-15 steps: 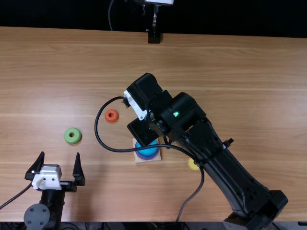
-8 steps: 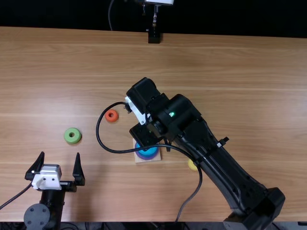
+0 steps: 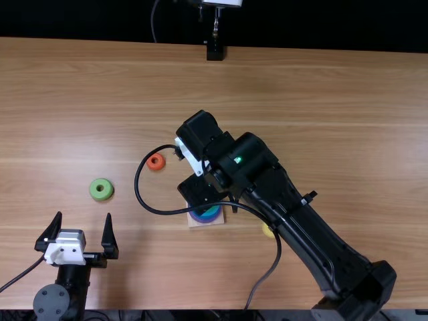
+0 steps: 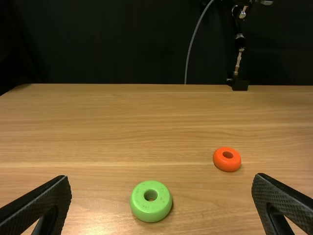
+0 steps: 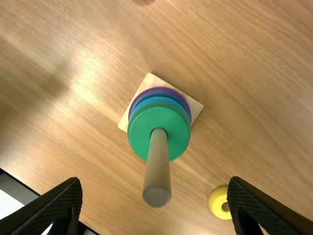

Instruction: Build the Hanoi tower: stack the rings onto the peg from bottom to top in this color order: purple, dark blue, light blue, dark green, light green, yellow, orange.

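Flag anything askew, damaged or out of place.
Nothing stands out. The dark green ring is threaded on the tan cylindrical peg; the light green ring, orange ring and yellow ring lie flat on the wooden table, with no visible damage. The black cable looping through the top view seems ordinary arm wiring.

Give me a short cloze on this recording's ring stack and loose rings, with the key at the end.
The lowest ring on the wooden base is ____.
The topmost ring on the peg is dark ____.
The loose ring nearest the left gripper is ____.
One of the right gripper's fingers partly covers a small ring coloured ____.

Missing words: purple; green; light green; yellow.
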Motion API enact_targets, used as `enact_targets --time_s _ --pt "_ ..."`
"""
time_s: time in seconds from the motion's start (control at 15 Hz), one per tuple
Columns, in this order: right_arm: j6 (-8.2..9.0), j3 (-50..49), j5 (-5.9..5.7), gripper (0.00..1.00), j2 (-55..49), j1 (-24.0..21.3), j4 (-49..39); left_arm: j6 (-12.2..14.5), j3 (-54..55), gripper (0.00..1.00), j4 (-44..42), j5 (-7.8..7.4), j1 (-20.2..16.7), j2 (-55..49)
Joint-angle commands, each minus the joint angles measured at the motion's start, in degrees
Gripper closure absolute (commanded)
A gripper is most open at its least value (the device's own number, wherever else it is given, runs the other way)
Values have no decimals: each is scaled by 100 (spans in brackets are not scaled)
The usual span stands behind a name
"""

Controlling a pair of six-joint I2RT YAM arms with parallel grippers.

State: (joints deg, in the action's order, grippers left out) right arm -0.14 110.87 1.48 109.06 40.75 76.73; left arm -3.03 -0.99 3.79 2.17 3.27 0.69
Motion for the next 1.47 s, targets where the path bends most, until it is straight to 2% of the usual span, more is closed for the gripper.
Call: enact_targets --time_s 0.0,0.13,0.4,0.47,0.6,0.73,0.93,1.13,1.2,1.27,1.33,1.4 --pt "-17 -30 -21 0 -148 -23 -10 50 99 0 85 4 -54 -69" --pt "4 -48 -21 0 -156 -164 -347 50 99 0 85 4 -54 -69" --pt "4 -496 -21 0 -411 -683 -2836 50 99 0 85 4 -54 -69" --pt "-17 -707 -21 0 -710 -850 -3406 50 99 0 85 4 -54 -69" --pt "-186 -1261 0 0 -1624 -1359 -4450 50 99 0 85 4 -54 -69" --pt "-450 -1973 -21 0 -2477 -1913 -5389 50 99 0 85 4 -54 -69" --pt "-545 -3432 11 0 -3953 -2977 -6412 50 99 0 85 4 -54 -69" --pt "-608 -5189 21 0 -5395 -3539 -6559 50 99 0 85 4 -54 -69" --pt "-682 -6033 42 0 -6089 -3715 -6696 50 99 0 85 4 -54 -69" --pt "-882 -6736 42 0 -6757 -3785 -7055 50 99 0 85 4 -54 -69" --pt "-1209 -7536 42 0 -7372 -3785 -7435 50 99 0 85 4 -54 -69" --pt "-1610 -8292 42 0 -7970 -3794 -7825 50 99 0 85 4 -54 -69"
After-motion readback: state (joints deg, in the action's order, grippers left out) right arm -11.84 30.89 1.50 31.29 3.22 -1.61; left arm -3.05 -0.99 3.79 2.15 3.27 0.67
